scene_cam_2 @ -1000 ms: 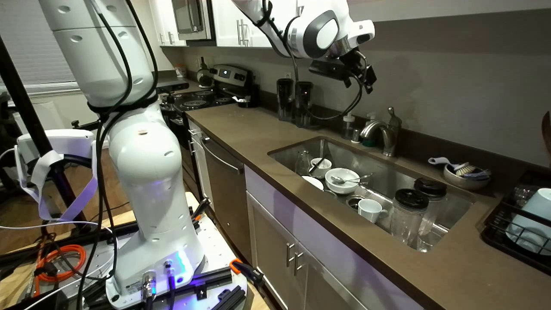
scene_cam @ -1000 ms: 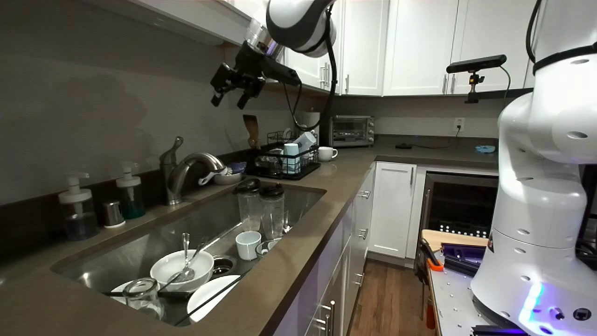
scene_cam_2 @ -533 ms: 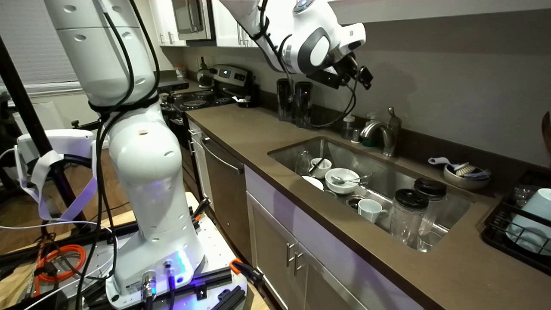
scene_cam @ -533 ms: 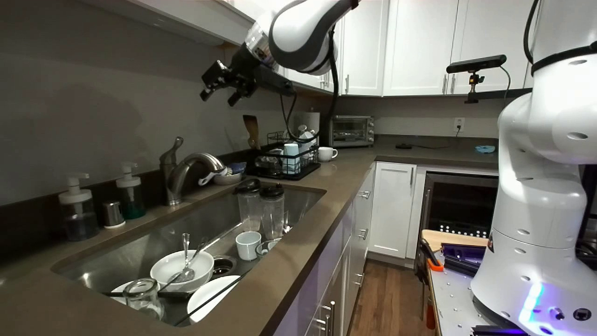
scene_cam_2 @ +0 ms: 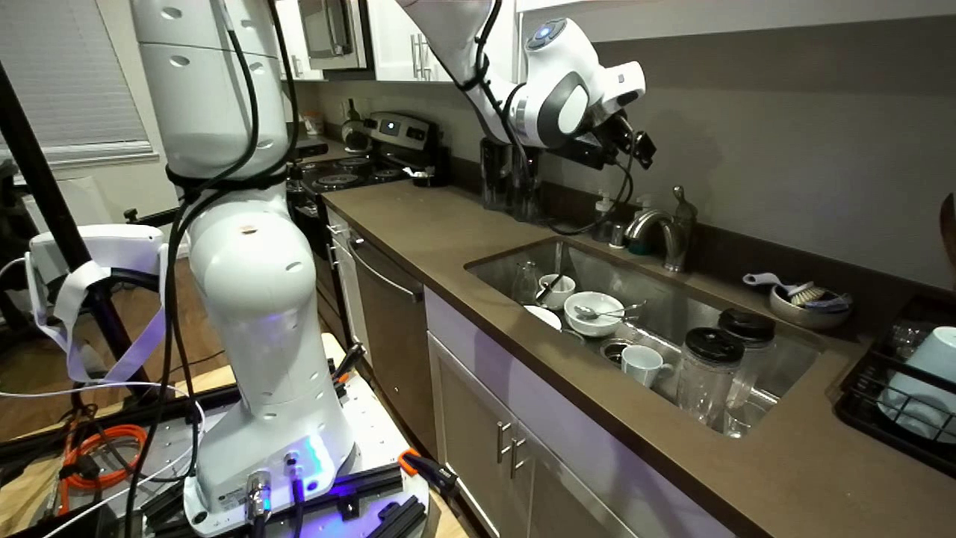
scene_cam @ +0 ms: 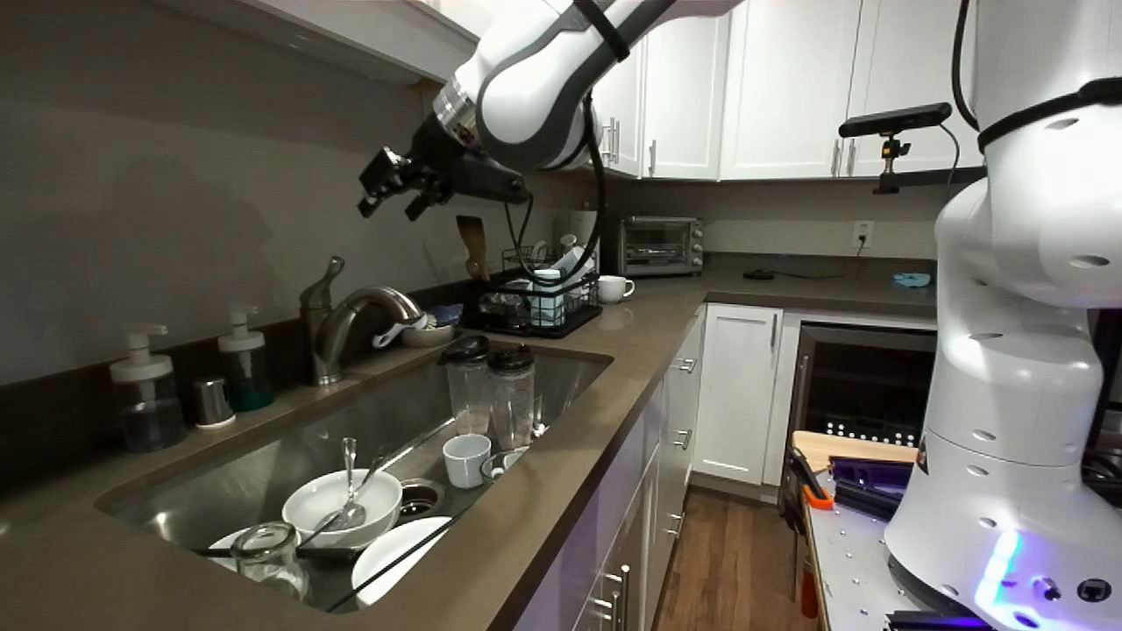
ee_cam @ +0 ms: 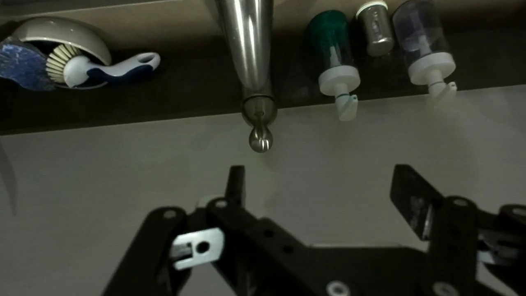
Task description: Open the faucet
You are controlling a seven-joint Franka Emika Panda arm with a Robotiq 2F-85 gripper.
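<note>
Here the gripper (ee_cam: 320,176) gapes above the faucet (scene_cam: 331,337).

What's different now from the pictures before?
The robot's open black fingers moved left and a bit lower in an exterior view, and its white arm moved too. They took hold of nothing. The arched grey metal faucet and round white bowl in the steel sink stayed put.

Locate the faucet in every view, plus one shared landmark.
Exterior view: faucet, left of centre, midway down.
Exterior view: faucet, right of centre, slightly high.
Wrist view: faucet, upper middle.
Landmark: brush bowl, right of faucet in both exterior views, left in wrist view.
</note>
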